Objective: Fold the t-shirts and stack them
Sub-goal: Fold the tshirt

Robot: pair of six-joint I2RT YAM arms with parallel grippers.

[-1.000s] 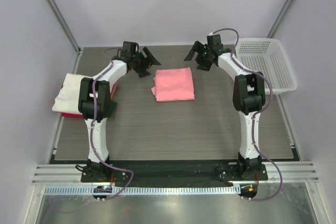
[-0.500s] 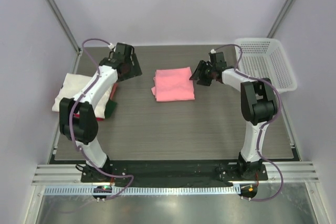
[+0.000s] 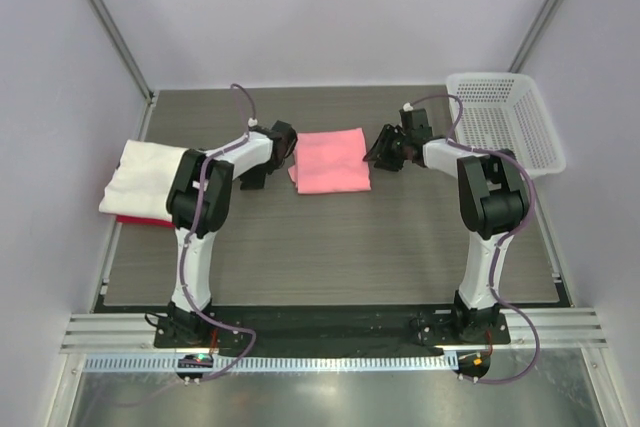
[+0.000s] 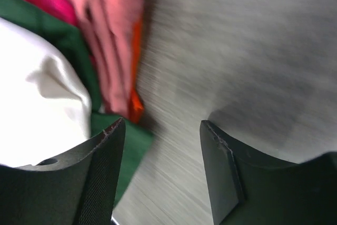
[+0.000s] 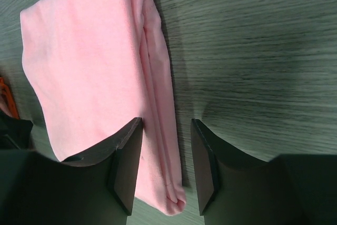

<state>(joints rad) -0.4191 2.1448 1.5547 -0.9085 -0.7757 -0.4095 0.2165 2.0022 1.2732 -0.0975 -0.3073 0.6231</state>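
The salmon-pink t-shirt [image 3: 331, 160] lies folded at the table's middle. My right gripper [image 3: 384, 151] stands low at its right edge, open. In the right wrist view one finger [image 5: 126, 156] is over the pink t-shirt [image 5: 89, 72], the other is over bare table, and the folded edge lies in the gap [image 5: 166, 125], not pinched. My left gripper [image 3: 252, 177] is just left of the shirt, open over bare table [image 4: 162, 125]. A white t-shirt [image 3: 145, 173] lies on a red one [image 3: 138, 219] at the left edge. The blurred left wrist view shows white cloth [image 4: 37, 98] beside green and pink folds.
A white mesh basket [image 3: 505, 122] stands at the back right corner. A green cloth [image 4: 79, 51] sits under the white one in the left stack. The left arm's forearm reaches across between that stack and the pink shirt.
Both arms came down from the back of the table to the pink shirt's two sides. Both pairs of jaws have narrowed, the right more. The shirt has not moved.
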